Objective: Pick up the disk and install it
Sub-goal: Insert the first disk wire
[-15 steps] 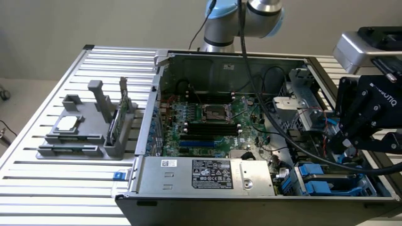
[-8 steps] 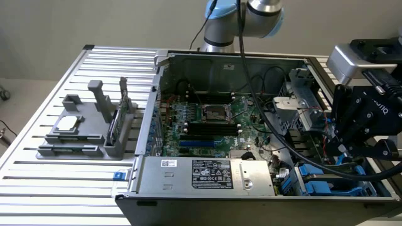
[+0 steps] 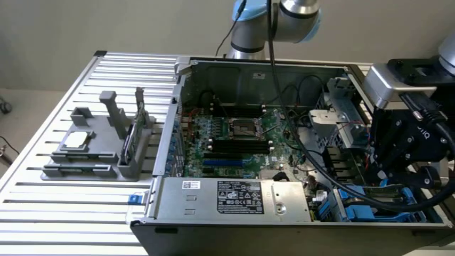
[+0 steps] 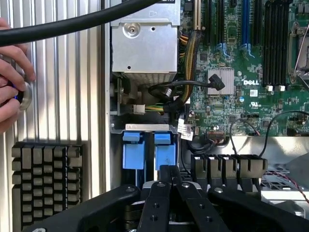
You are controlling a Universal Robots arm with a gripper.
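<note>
A ribbed aluminium table (image 3: 42, 213) carries an open case (image 3: 213, 66), and the work sits in the case's corner at the exterior view's right. There the gripper (image 4: 169, 171) is clenched, its two fingers pressed together with nothing visible between them, so it appears to grasp nothing. Straight ahead of the fingertips, just beside them, is the disk (image 4: 165, 152). It shows as the blue ends of its carrier, seated in the bay (image 4: 118, 128). Whether the tips touch the blue plastic I cannot tell. The disk's metal body is hidden, so its long axis is a judgement: it seems to run on into the bay, in line with the fingers and away from them, with a short end facing the gripper. Any push or pull would therefore go along that same line, and there is only this one arm to make it. Past the disk comes a tangle of cables (image 4: 169, 94), then the power supply (image 4: 142, 43), with the motherboard (image 4: 241, 72) alongside. On the table outside the case wall lie a black keyboard and a person's hand (image 4: 9, 82), both well apart from the disk. Farthest off, at the exterior view's left, stands a grey tray (image 3: 92, 160).
</note>
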